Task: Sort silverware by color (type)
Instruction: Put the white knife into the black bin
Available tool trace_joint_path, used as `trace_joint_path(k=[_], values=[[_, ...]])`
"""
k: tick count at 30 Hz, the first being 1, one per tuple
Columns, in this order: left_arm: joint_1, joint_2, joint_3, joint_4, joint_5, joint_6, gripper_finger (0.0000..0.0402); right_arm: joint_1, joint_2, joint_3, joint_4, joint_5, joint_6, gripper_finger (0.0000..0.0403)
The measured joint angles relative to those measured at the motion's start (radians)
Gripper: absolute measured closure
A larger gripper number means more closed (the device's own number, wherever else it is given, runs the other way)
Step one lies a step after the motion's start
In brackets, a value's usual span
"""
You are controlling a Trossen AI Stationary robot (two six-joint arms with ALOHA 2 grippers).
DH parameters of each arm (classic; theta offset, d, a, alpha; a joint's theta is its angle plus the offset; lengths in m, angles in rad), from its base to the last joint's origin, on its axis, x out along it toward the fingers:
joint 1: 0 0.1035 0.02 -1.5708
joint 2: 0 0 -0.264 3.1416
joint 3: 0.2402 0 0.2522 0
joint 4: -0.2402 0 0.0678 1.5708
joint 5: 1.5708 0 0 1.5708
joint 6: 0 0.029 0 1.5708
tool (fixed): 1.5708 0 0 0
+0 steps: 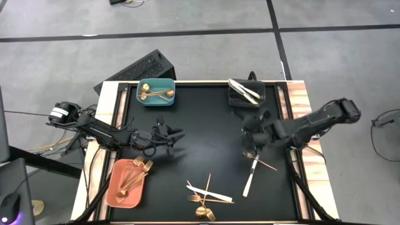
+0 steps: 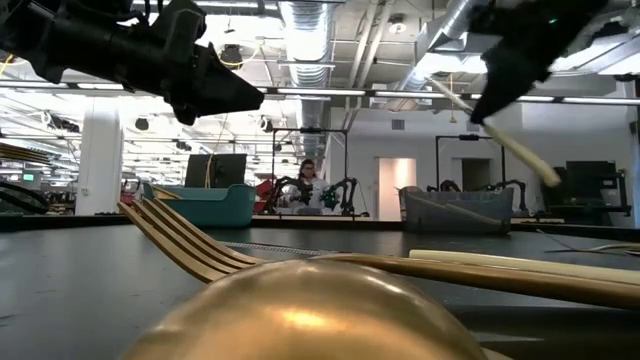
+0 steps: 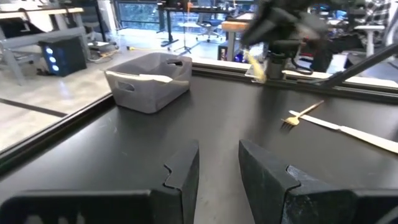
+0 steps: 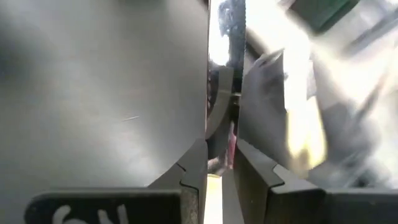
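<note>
Cream knife: the right gripper [image 1: 253,145] has its fingers closed on a cream knife [image 2: 500,132], lifted clear of the worktop [image 1: 206,134].
Long axis: in the low view it slants downward from the fingers.
Way to go: the dark bin [image 1: 246,94], already holding pale knives, lies just beyond this gripper, at the far edge.
Nearer arm: the right one.
Left gripper [image 1: 167,136]: fingers open, empty, hovering mid-worktop.
Still loose: gold forks [image 1: 201,201] and another white knife [image 1: 250,178] near the front.
</note>
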Motion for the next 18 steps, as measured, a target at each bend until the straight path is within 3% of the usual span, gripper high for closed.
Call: trace_joint_path(k=[5, 10, 14, 18], values=[[0.000, 0.000, 0.000, -0.015, 0.019, 0.000, 0.0301, -0.247, -0.021, 0.001, 0.190, 0.013, -0.476, 0.0316], [0.000, 0.000, 0.000, -0.018, 0.004, -0.014, 0.0301, -0.515, -0.020, 0.002, 0.414, -0.184, -0.884, 0.0316], [0.000, 0.000, 0.000, -0.031, 0.005, -0.026, 0.0301, -0.713, 0.009, 0.002, 0.510, -0.326, -1.034, 0.0316], [0.000, 0.000, 0.000, -0.084, -0.001, -0.072, 0.0301, -0.857, 0.065, -0.001, 0.533, -0.428, -1.078, 0.0315]])
